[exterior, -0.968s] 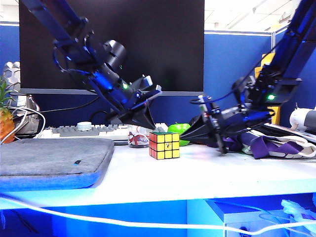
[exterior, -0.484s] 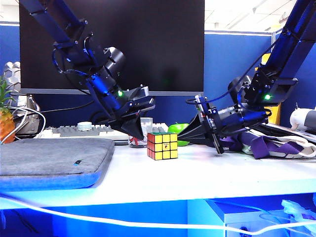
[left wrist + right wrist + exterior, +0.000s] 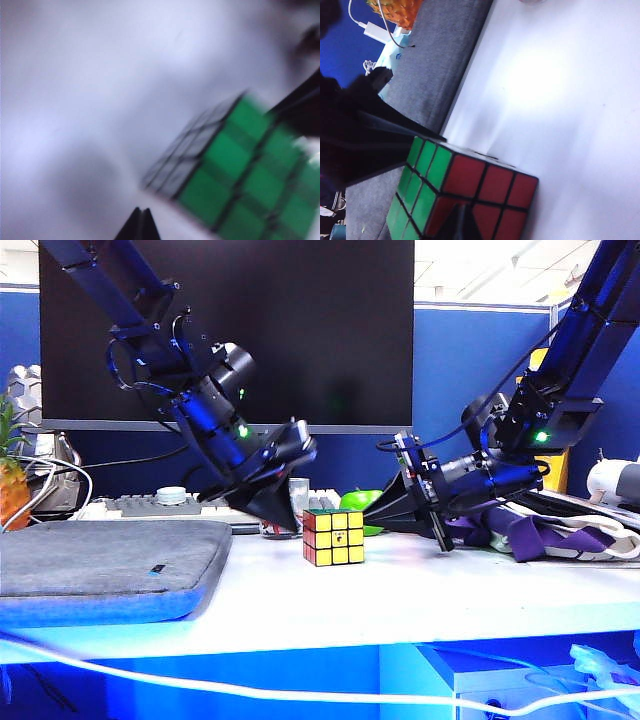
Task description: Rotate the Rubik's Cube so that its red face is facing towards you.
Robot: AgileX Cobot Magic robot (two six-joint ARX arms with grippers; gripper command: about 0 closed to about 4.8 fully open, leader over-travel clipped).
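Observation:
The Rubik's Cube (image 3: 333,537) rests on the white table, its yellow face toward the exterior camera and its green face (image 3: 245,175) on top. The red face (image 3: 490,190) points to the right, at my right gripper (image 3: 372,523). That gripper is shut, and its tips (image 3: 461,212) hang just in front of the red squares. My left gripper (image 3: 292,527) is shut too, tip down at the cube's left side. In the blurred left wrist view its closed tips (image 3: 141,214) sit beside the cube over bare table.
A grey pad (image 3: 110,565) covers the table's left part, with a pineapple (image 3: 12,490) behind it. A glass cup (image 3: 298,492), a green object (image 3: 362,502) and a keyboard (image 3: 180,505) stand behind the cube. Purple straps (image 3: 540,532) lie at the right.
My left gripper has come down from above the cube to its left side. The cube shifted slightly left, then back. My right gripper barely moved.

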